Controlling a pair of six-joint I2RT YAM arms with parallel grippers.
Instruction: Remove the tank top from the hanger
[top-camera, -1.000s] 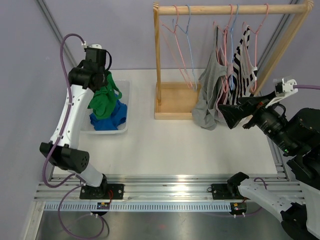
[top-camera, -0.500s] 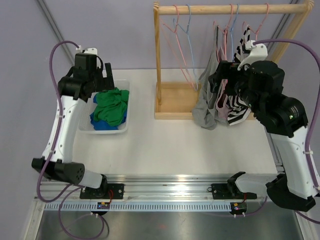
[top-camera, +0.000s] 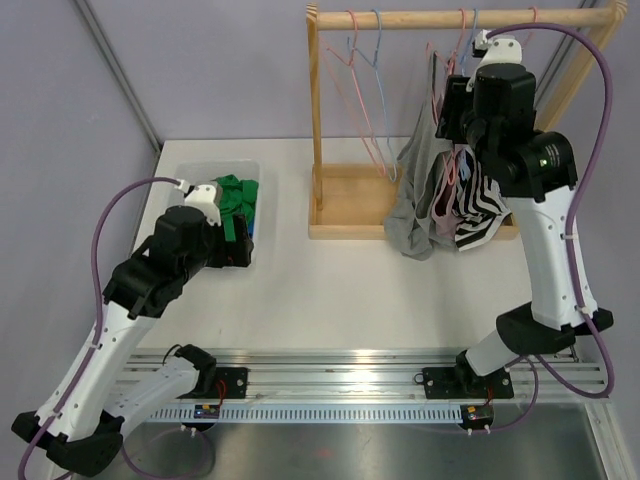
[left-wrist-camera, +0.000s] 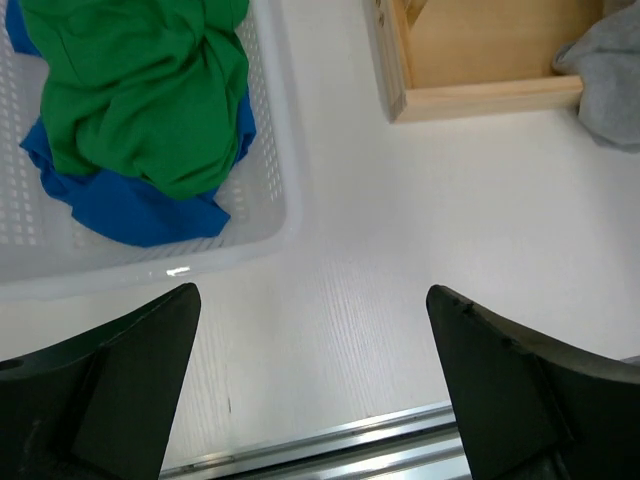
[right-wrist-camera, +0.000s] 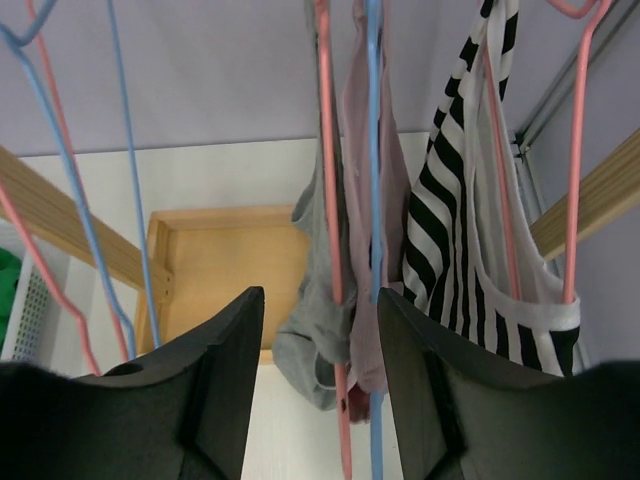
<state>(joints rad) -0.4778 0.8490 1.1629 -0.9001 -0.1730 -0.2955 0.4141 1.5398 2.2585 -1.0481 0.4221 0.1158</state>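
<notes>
A grey tank top (top-camera: 412, 205) hangs on a pink hanger (right-wrist-camera: 325, 150) on the wooden rack (top-camera: 460, 18). Beside it hang a mauve top (right-wrist-camera: 355, 130) on a blue hanger (right-wrist-camera: 374, 150) and a striped tank top (top-camera: 480, 200). My right gripper (top-camera: 452, 100) is open and empty, high up by the rail. In the right wrist view the right gripper (right-wrist-camera: 320, 340) has the pink and blue hangers and the grey tank top (right-wrist-camera: 310, 300) showing between its fingers. My left gripper (top-camera: 240, 245) is open and empty, well above the table beside the basket.
A white basket (top-camera: 215, 165) at the left holds a green garment (left-wrist-camera: 140, 90) on a blue one (left-wrist-camera: 130, 205). Empty pink and blue hangers (top-camera: 365, 90) hang at the rack's left. The rack's wooden base (left-wrist-camera: 480, 60) lies behind the grey top's hem.
My left gripper let the green garment fall into the basket, then came down and back toward the near side. My right arm moved back among the hangers toward the rail.
</notes>
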